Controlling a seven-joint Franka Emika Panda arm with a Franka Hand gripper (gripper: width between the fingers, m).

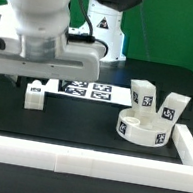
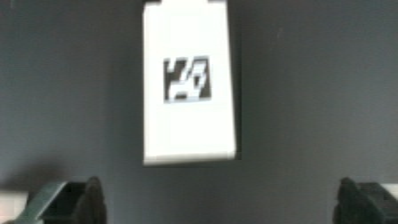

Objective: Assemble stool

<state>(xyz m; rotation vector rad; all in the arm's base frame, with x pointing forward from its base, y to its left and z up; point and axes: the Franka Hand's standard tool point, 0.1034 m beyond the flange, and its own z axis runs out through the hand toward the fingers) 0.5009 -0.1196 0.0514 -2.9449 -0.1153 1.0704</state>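
Wrist view shows one loose leg lying flat on the dark table, tag side up. The gripper hangs near it, its fingers spread wide and not touching the leg. In the exterior view the arm bends low over this leg. The round seat sits well apart on the exterior view's right, with two legs standing on it.

The arm looms at the exterior view's left, right above a loose leg on the dark counter. The marker board lies beyond. Over right, the seat carries one leg and a leaning leg.
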